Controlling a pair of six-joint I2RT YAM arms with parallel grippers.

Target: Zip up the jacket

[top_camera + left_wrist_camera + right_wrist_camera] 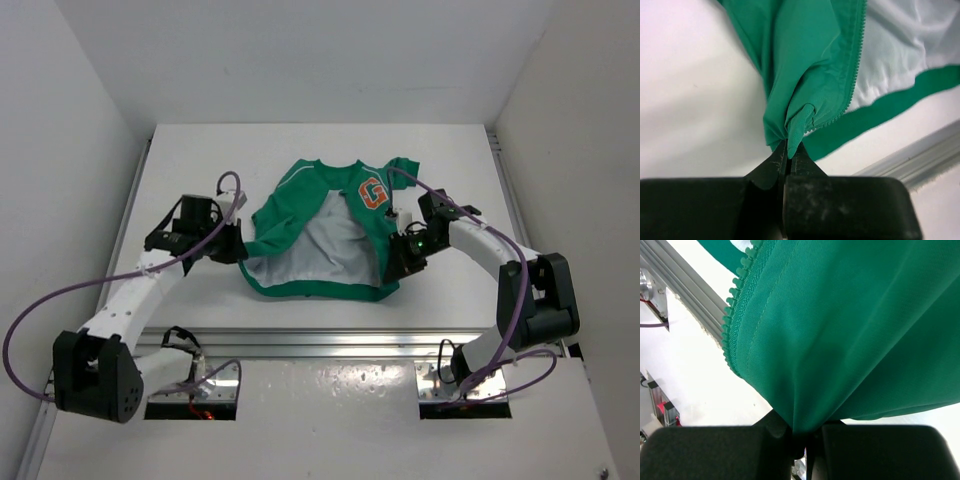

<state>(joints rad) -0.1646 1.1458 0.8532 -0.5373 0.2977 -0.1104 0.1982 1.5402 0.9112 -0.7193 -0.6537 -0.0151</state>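
Both of your grippers are clamped on cloth. Nearest you, just past the aluminium rail (330,342) along the front of the table (300,150), the left gripper (787,155) has its jaws pinched tight on a small fold of green fabric. That fold is at the lower corner of the jacket (805,60), right beside the bottom end of the left row of teeth (856,65). The right gripper (797,432) is likewise pressed together on a bunched pleat of the green front panel. The right row of teeth (735,305) runs up just to the left of that grip in the wrist view.

Seen from above, each gripper sits at the hem corner on its own arm's side, and the jacket is spread between them at the middle of the white table. It lies open, not zipped. The pale grey lining (330,245) shows between the two front edges, which stand well apart at the hem and draw together toward the collar (335,165). Farther back, you can see the orange G (372,190) on the chest panel on the right arm's side. The collar lies at the jacket's far end.
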